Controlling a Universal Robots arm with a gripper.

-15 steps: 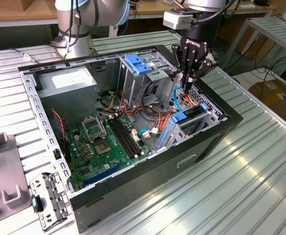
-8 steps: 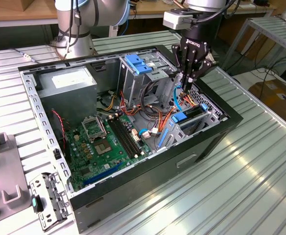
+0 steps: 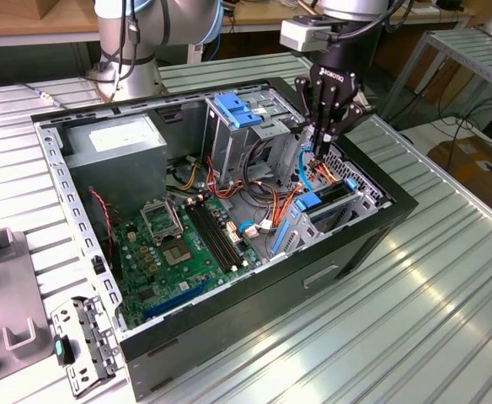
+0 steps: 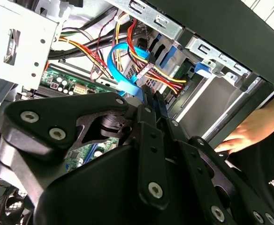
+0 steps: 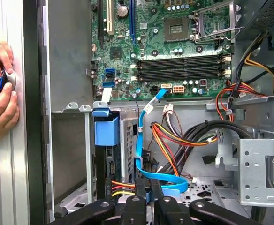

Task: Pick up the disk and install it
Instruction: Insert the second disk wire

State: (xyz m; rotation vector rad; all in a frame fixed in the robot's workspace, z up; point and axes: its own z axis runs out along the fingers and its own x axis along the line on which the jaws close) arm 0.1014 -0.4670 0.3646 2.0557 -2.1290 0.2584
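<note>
The hand [image 3: 323, 145] is hanging at upper right of the exterior view, fingers nearly closed on the blue cable, above the disk [image 3: 323, 200] sitting seated in its bay; any final press should be running straight down, avoiding the orange cables [image 3: 292, 202].

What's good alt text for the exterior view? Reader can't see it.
A robot arm's black tool hangs inside an open computer case, just above the blue-framed disk standing in a drive bay. A green motherboard and a grey power supply lie toward the exterior view's left.
</note>
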